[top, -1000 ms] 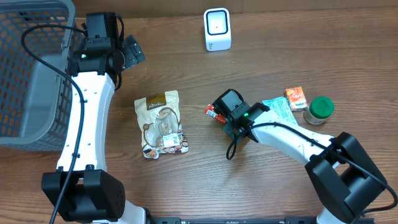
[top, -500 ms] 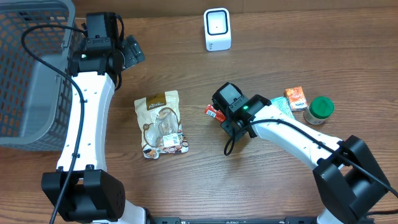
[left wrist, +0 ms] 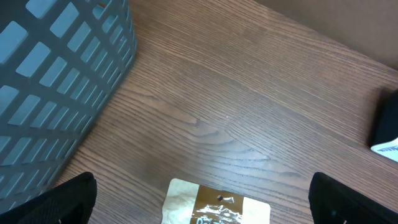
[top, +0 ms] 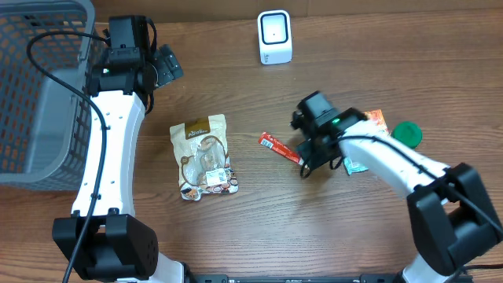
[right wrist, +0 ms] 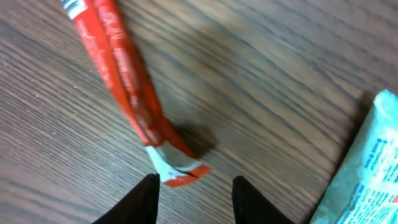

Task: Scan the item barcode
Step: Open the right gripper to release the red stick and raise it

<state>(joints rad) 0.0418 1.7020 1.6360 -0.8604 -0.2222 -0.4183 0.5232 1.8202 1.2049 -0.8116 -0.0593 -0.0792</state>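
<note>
A thin red stick packet (top: 279, 146) lies flat on the wooden table. In the right wrist view, the red stick packet (right wrist: 127, 87) has its crimped end just ahead of my right gripper (right wrist: 196, 186). That gripper's jaws stand apart, with nothing between them. In the overhead view, my right gripper (top: 306, 153) sits at the packet's right end. The white scanner (top: 274, 37) stands at the back. My left gripper (left wrist: 208, 202) hangs wide open and empty above the top edge of a brown snack bag (left wrist: 217, 208).
The brown snack bag (top: 204, 156) lies left of centre. A grey basket (top: 39, 86) fills the far left. A teal packet (right wrist: 367, 168), an orange box (top: 376, 118) and a green-lidded jar (top: 407, 134) sit beside the right arm.
My right arm has drawn back to the right and uncovered the red stick packet, which stays on the table. The left arm has not moved.
</note>
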